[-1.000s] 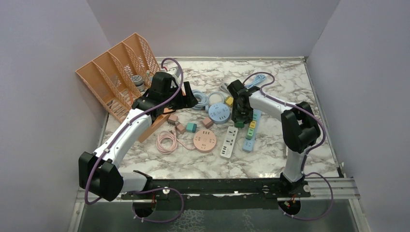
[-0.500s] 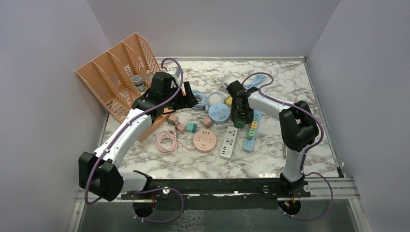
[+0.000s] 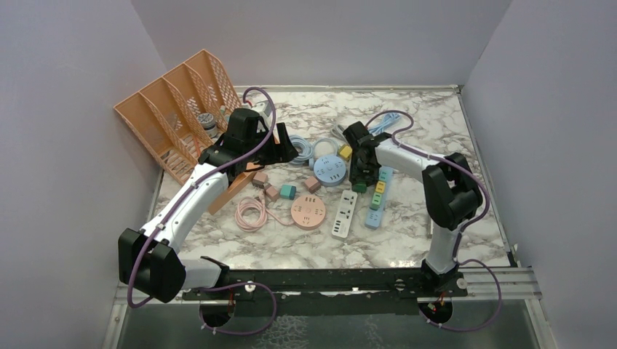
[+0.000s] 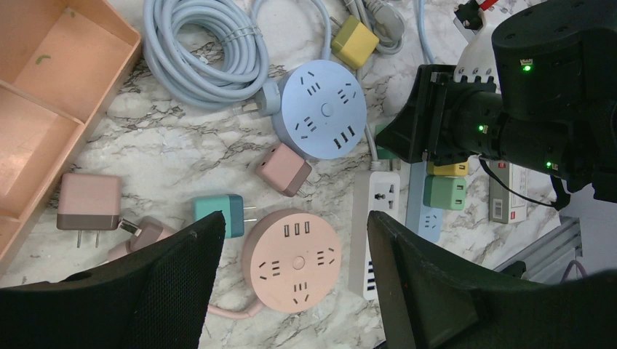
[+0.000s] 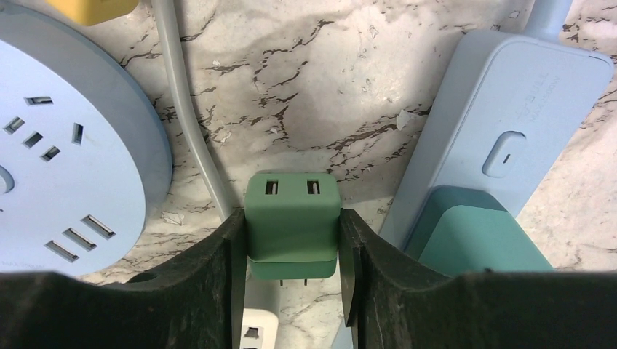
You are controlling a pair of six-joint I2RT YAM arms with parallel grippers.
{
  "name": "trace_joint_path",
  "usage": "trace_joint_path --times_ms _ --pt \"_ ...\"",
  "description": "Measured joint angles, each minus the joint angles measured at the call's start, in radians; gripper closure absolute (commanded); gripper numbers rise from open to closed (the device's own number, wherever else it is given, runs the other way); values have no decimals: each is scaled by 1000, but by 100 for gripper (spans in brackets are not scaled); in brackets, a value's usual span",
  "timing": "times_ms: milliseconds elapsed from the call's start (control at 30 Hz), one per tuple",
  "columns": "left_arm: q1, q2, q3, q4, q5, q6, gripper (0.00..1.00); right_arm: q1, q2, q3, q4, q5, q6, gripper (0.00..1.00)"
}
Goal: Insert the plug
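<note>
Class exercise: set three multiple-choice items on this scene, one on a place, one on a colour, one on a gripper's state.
1. The orange file rack stands at the table's: A far-right corner; B far-left corner; C near edge.
2. The adapter in the right gripper is: A pink; B yellow; C green.
3. The left gripper is: A open and empty; B shut on a cable; C shut on a pink adapter.
Key: B, the top view shows it far left; C, green shows between the fingers; A, its fingers stand wide apart, nothing between.

Orange file rack [image 3: 172, 116] stands back-left — pink cable coil [image 3: 241, 215] lies nearer the front.
</note>
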Motion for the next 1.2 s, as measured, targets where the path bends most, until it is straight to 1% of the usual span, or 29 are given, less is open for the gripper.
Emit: trace_joint_path --times_ms 167,267,400,467,567,733,933,1067,1200 --pt "0 0 -2 9 40 -1 26 0 -56 -33 36 -19 13 84" --pt "-3 0 -20 50 72 -11 26 0 -144 -39 70 -55 28 84" --pt "-20 0 -60 119 112 -53 26 0 -270 -54 201 -139 11 88" --pt "-25 0 -69 145 131 -83 26 0 -321 -79 295 -204 -39 88" --pt "-28 4 -61 172 154 -124 26 0 -370 -125 431 -332 -161 88" --pt "-27 49 21 193 198 -200 26 0 -447 -210 614 -561 -393 88" --pt "-28 96 64 232 274 -301 26 0 -543 -300 825 -764 -617 89" --pt "-31 117 64 235 319 -340 26 0 -568 -353 918 -852 -714 89" --pt "-44 131 64 246 354 -357 26 0 -564 -353 923 -900 -792 89"
